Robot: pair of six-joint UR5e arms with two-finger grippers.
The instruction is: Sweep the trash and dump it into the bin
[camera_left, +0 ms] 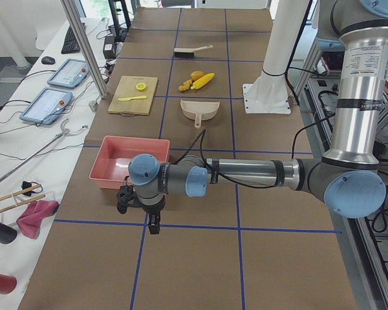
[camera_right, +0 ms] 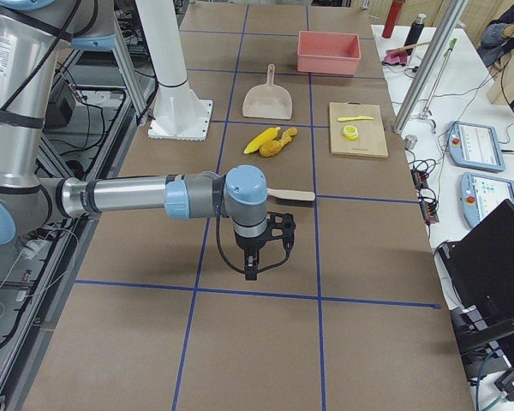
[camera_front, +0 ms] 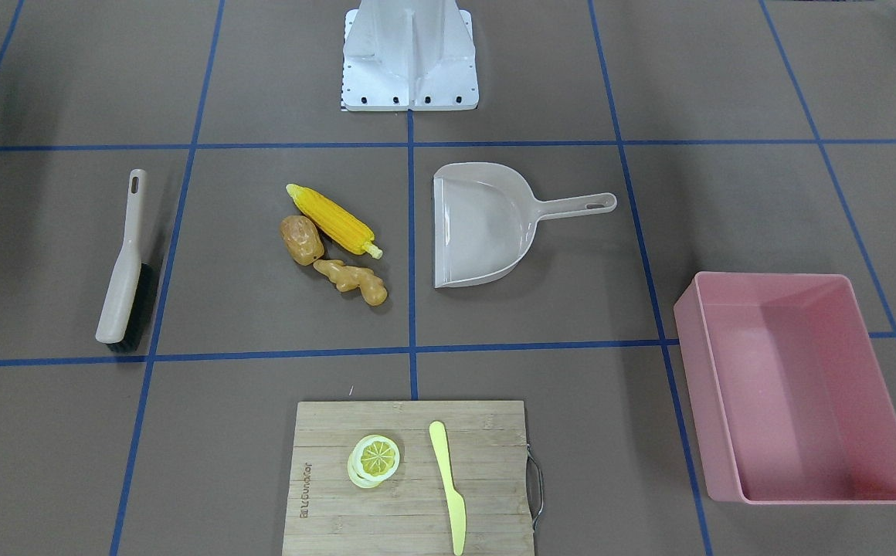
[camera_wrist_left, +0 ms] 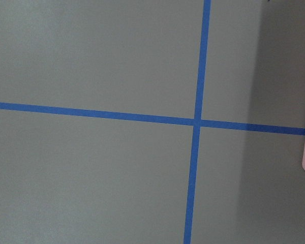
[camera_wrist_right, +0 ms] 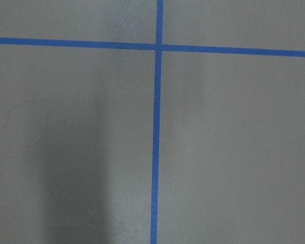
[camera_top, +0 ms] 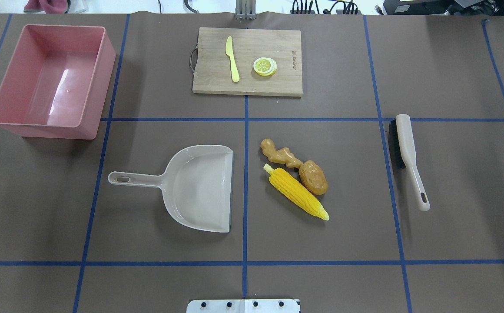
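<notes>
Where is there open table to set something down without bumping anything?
Bare stretches: between the potato and the brush, between the bin and the board, and between the dustpan and the robot's base. Crowded: the narrow strip between dustpan and corn.

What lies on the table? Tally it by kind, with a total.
Trash toy foods: 3 (corn cob, potato, ginger root)
Sweeping tools: 2 (dustpan, brush)
Pink bin: 1
Board things: 3 (cutting board, knife, lemon slice)
Total: 9
</notes>
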